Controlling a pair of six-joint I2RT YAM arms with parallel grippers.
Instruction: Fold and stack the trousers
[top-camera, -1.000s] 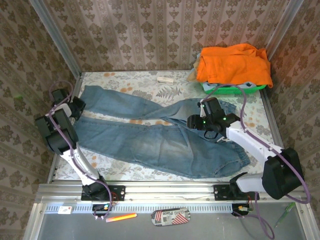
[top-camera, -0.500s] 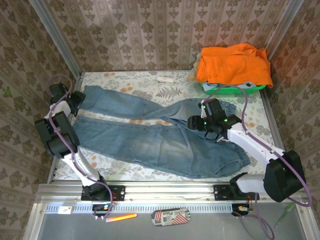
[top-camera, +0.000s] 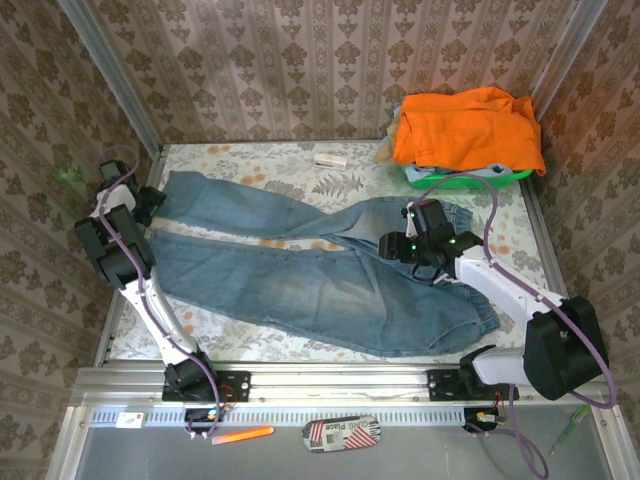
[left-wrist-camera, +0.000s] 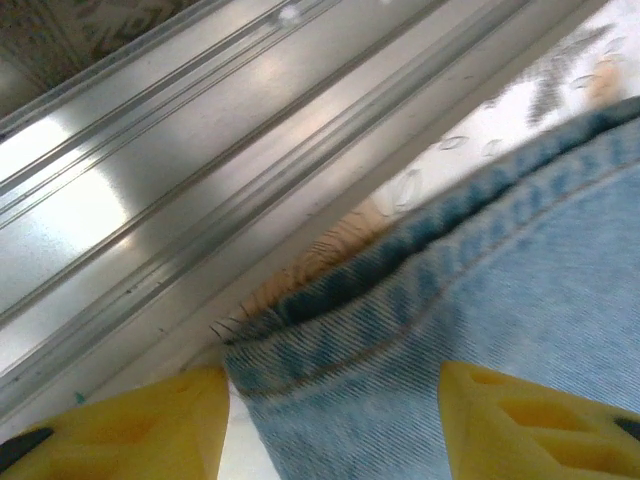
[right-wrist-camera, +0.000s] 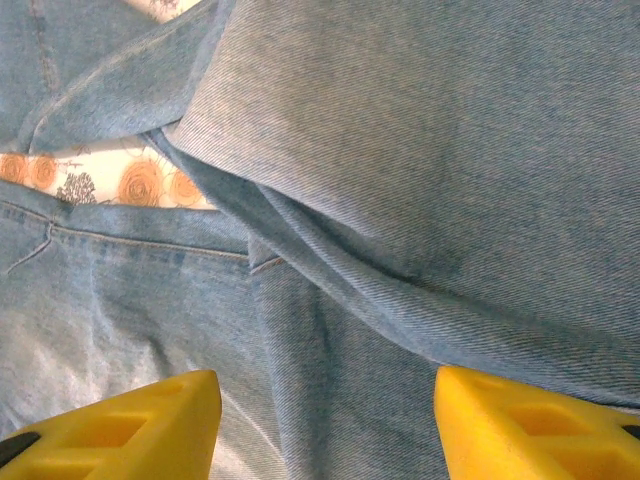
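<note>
Top external view: the trousers (top-camera: 300, 275), blue denim, lie spread flat across the floral table (top-camera: 270, 160), waist end toward 3 o'clock, both legs running out toward 9 o'clock. The far leg's hem reaches the table's 10 o'clock corner and the near leg lies alongside it at the 6 o'clock side. The left gripper (top-camera: 150, 200) sits at that far hem, approx. 9–10 o'clock of the table. Its finger spread is too small to read from here. The right gripper (top-camera: 395, 245) hangs low over the crotch/waist area at approx. 3 o'clock of centre, w/ a bunched fold of denim beneath it. An orange garment (top-camera: 468, 125) is heaped on a green basket (top-camera: 465, 177) at 1–2 o'clock, right beside the trousers' waist end. A small white block (top-camera: 330, 158) lies near the 12 o'clock edge. Left wrist view: the yellow fingers (left-wrist-camera: 130, 425) stand wide apart, the stitched hem (left-wrist-camera: 400, 330) lying between them, not pinched. An aluminium rail (left-wrist-camera: 200, 170) runs diagonally past at 11 o'clock. Whether the pads touch the cloth is hard to say, as the edge is blurred. Right wrist view: yellow fingertips (right-wrist-camera: 120, 420) spread wide, nothing held. Folded denim lies below, w/ a strip of floral tabletop (right-wrist-camera: 150, 185) showing at 10 o'clock.
</note>
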